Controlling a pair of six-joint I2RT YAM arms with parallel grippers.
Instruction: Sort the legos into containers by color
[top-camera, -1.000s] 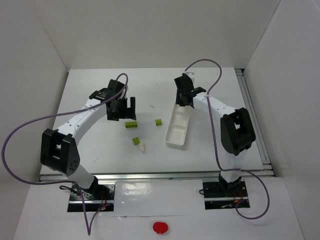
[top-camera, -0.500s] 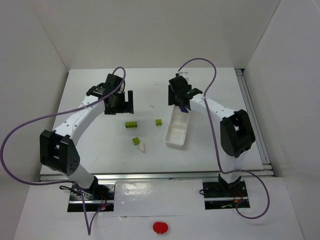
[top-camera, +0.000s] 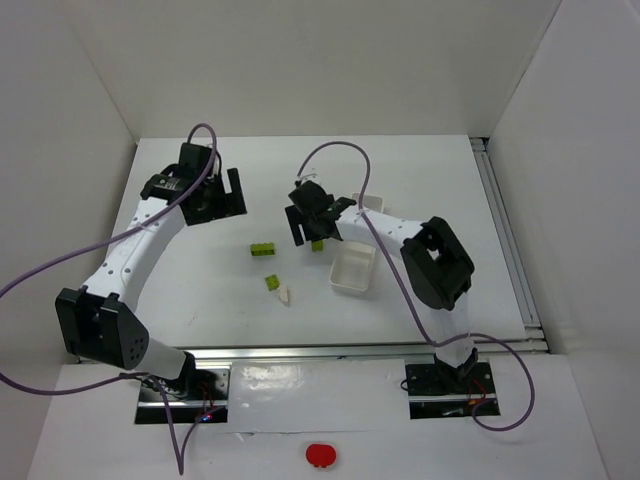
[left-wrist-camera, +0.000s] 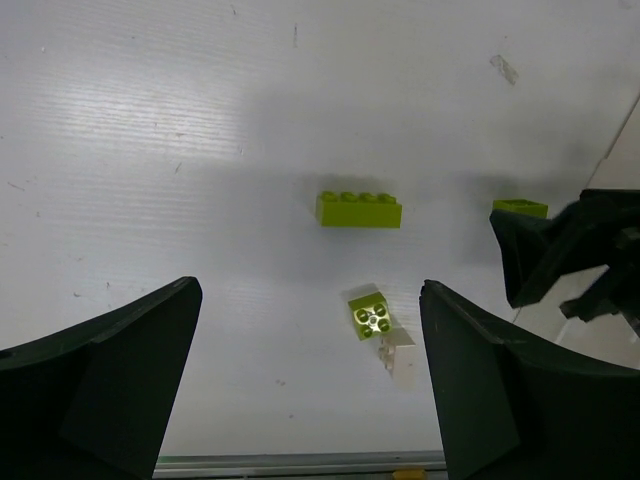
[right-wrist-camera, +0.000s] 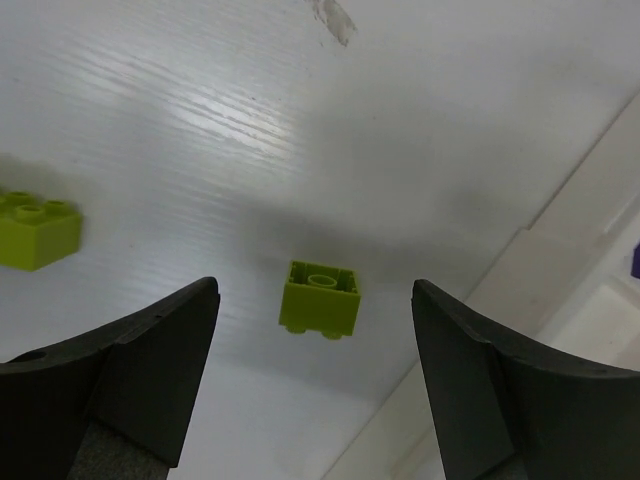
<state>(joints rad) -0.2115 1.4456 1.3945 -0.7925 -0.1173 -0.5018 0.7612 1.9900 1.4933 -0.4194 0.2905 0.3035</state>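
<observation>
right end effector spread wide above a small green brick, holding nothing.
the table is boxed by white walls on 3 sides, with bare room along its far edge and between the arms. the left end effector hangs wide open and empty near the far-left corner. the small brick sits just left of the tray, whose far half the right arm crosses. a long green brick, a square green brick and an off-white brick just beside it lie loose further left. a purple brick barely shows at the tray side. 1 second ago the right end effector was nearly closed over the tray's far end; it has swung left and opened, and the left one has drawn back.
</observation>
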